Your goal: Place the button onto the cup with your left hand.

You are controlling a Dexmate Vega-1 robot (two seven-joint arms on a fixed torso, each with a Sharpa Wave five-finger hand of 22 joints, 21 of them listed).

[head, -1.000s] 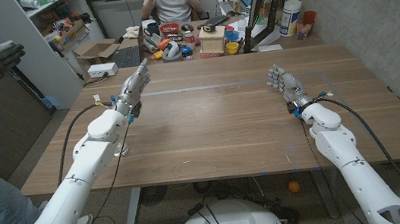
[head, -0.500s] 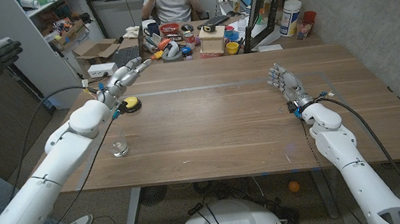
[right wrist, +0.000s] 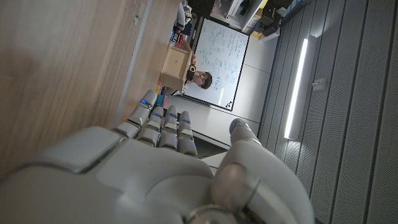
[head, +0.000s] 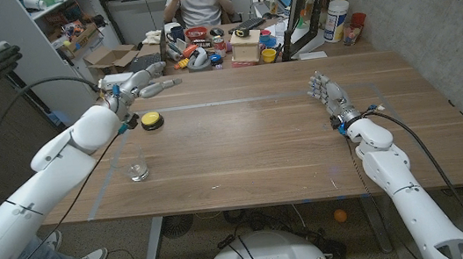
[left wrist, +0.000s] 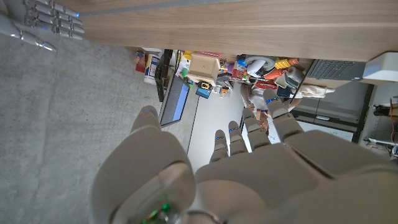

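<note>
The yellow button (head: 152, 120) is seen near the desk's (head: 259, 135) far left corner, well apart from the clear cup (head: 138, 169) by the left edge. The left hand (head: 139, 83) is held empty, fingers spread, above the far left corner, its palm hidden. The right hand (head: 328, 95) is held empty with fingers extended near the right edge.

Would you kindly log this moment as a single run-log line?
left hand: open, raised beyond button | button: on table, untouched | cup: upright, nearer robot, apart from button | right hand: open, idle | placement: not yet done
</note>
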